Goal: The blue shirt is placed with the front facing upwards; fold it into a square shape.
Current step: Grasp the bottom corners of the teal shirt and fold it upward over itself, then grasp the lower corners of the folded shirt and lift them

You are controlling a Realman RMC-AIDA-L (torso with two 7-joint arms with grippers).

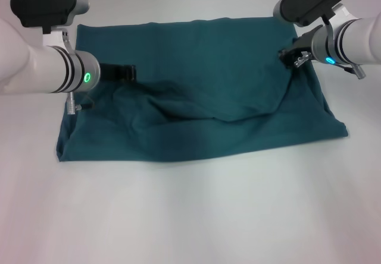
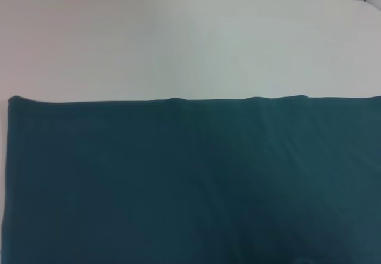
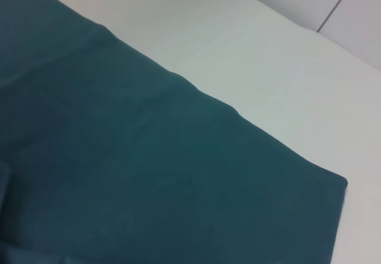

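Between the left gripper (image 1: 122, 72) and right gripper (image 1: 292, 57), the blue shirt (image 1: 202, 97) lies plain teal, folded, rumpled mid-way; print hidden, both claws grip the shirt.

One blue shirt (image 1: 202, 97) spread across the middle of my view, one white table (image 1: 190, 216) under it, my two grippers, left gripper (image 1: 122, 72) at upper left, right gripper (image 1: 292, 57) at upper right

No text, label, brand, number or sign can be read anywhere; the blue shirt (image 1: 202, 97) shows only plain teal fabric.
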